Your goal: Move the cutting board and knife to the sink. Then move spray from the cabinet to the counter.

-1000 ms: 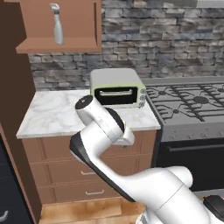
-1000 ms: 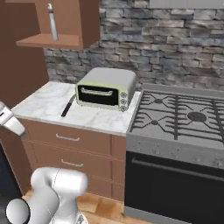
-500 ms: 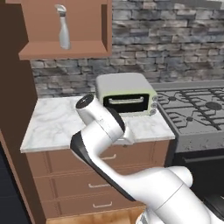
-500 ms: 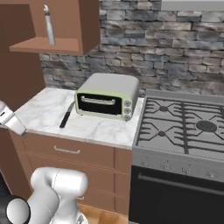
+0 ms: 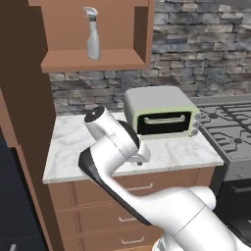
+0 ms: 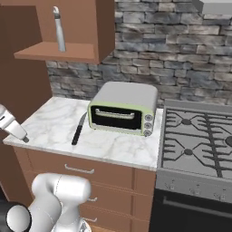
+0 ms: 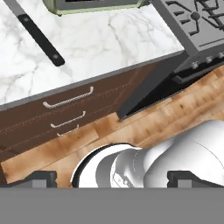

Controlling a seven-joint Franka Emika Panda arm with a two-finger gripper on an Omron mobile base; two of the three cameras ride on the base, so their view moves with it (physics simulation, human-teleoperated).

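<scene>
The marble table (image 6: 54, 129) carries the knife (image 6: 78, 129) and a toaster oven (image 6: 123, 110), both well beyond the fingers (image 7: 41, 178). The cabinet (image 5: 93, 61) shelf carries the spray (image 5: 92, 34).

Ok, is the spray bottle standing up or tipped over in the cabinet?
Upright. The spray stands on its base on the cabinet shelf, nozzle at the top.

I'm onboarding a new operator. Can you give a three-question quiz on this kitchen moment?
1. True or false: the knife lies on the counter, left of the toaster oven.
2. Where does the spray stand? A) on the stove B) on the cabinet shelf C) on the counter
3. Fill in: the end effector jaws are ____.

Key: 1 true; 2 B; 3 open
</scene>
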